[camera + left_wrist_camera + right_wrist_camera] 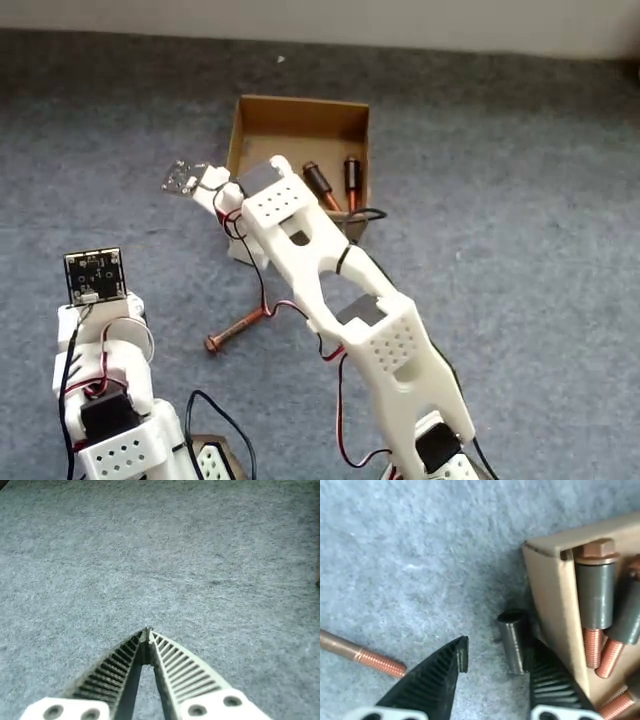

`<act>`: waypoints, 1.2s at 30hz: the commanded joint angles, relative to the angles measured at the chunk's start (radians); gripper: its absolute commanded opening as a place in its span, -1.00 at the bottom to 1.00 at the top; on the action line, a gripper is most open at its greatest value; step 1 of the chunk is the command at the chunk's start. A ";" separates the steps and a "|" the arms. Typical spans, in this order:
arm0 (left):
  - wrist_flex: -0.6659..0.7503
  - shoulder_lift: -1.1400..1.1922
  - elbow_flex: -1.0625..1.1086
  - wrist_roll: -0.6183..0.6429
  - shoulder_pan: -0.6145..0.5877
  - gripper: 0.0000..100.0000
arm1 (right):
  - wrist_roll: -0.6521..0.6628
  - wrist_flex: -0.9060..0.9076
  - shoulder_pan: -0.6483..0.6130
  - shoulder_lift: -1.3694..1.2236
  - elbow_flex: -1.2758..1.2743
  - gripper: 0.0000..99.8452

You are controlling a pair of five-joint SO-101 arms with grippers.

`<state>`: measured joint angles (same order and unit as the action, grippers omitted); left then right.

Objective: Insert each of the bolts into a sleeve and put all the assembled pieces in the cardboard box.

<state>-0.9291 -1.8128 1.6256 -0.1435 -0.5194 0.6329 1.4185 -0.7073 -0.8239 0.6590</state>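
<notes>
— Start at the near side; how does the left pincer (146, 634) stand?
— Closed, tips pressed together and gripping nothing; under it lies bare grey worktop (150, 550).
— And a little farther out?
— One copper bolt (240, 327) lies flat on the worktop between the two arms, threaded end toward the box; nothing touches it.
— The right pincer (498, 655)?
— Partly open, jaws low over the worktop; a dark sleeve (514, 640) lies between them, close against one fingertip (536, 662) and apart from the other; whether it touches, I cannot tell.
— Where is the sleeve relative to the box?
— Outside it, just beside the outer wall of the cardboard box (545, 585), near a corner.
— And inside, farthest off?
— At least two assembled pieces (322, 185), bolts already in their sleeves, lie side by side on the box floor against one wall.
</notes>
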 commanded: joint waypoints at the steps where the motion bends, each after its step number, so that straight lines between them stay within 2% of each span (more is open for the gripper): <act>1: -0.002 -0.008 -0.039 0.011 0.013 -0.96 | 0.038 -0.021 0.068 -0.065 -0.007 -0.63; 4: -0.002 -0.008 -0.039 0.011 0.013 -0.96 | 0.087 -0.015 0.068 -0.096 -0.007 -0.63; 7: -0.002 -0.008 -0.039 0.011 0.013 -0.96 | 0.091 0.015 0.068 -0.093 -0.007 -0.64; 13: -0.002 -0.008 -0.039 0.011 0.013 -0.96 | 0.092 0.076 0.068 -0.062 -0.007 -0.80; 19: 0.000 -0.008 -0.039 0.011 0.013 -0.96 | 0.092 0.073 0.067 -0.094 -0.007 -0.82; 22: 0.002 -0.008 -0.039 0.011 0.013 -0.96 | 0.087 0.077 0.065 -0.090 -0.007 -1.00; 23: 0.002 -0.008 -0.039 0.011 0.013 -0.96 | 0.087 0.084 0.065 -0.084 -0.007 -0.99; 29: 0.002 -0.008 -0.038 0.011 0.013 -0.96 | 0.075 0.179 0.068 0.067 -0.007 -0.99; 36: 0.002 -0.008 -0.038 0.012 0.035 -0.96 | -0.032 0.246 0.077 0.314 -0.019 -0.99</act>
<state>-0.9291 -1.8128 1.6256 -0.1435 -0.5163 0.6406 1.6256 -0.6460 -0.6705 0.6345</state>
